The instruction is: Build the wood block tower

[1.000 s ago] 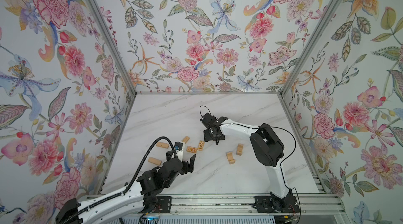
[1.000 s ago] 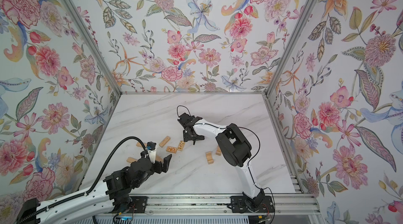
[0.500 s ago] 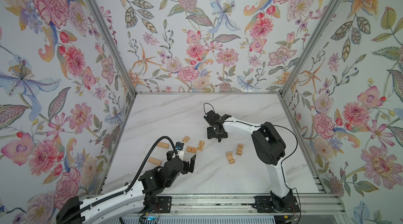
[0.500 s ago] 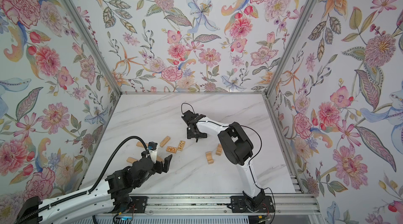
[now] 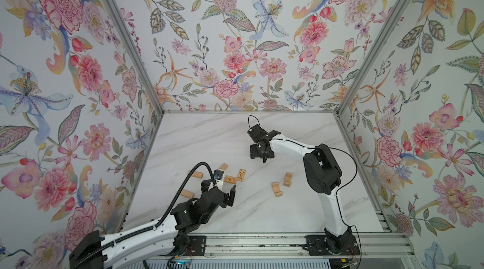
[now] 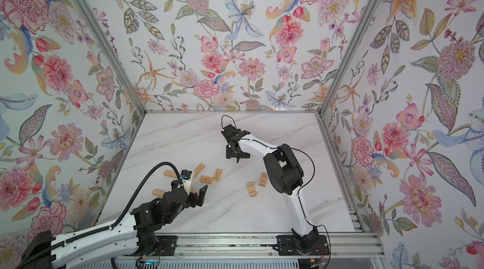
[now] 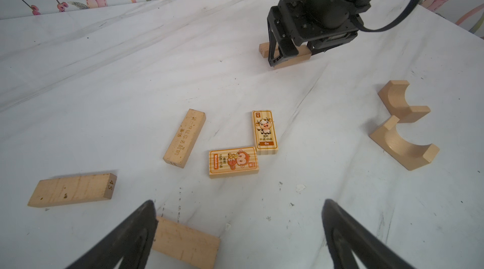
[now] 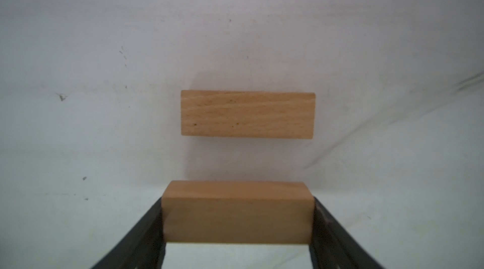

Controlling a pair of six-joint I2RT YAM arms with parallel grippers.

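Observation:
My right gripper (image 5: 258,153) (image 8: 237,202) is shut on a plain wood bar (image 8: 237,211), gripped by its two ends and held low at the table, parallel to a second bar (image 8: 247,114) lying just beyond it. In the left wrist view both bars (image 7: 293,60) show under that gripper. My left gripper (image 5: 218,189) (image 7: 238,228) hangs open over the front left, empty, with a bar (image 7: 186,244) lying beside one finger. Loose wood blocks lie between the arms: two printed ones (image 7: 233,161) (image 7: 264,132), an engraved bar (image 7: 184,138) and two arches (image 5: 287,179) (image 5: 276,189). No tower is in view.
Another plain bar (image 7: 72,190) lies at the left near the wall in both top views (image 6: 170,174). Floral walls (image 5: 235,45) close in the white marble table (image 5: 199,134) on three sides. A metal rail (image 5: 262,241) runs along the front edge.
My right gripper has shifted slightly toward the back of the table, still holding its bar. The left arm has barely moved.

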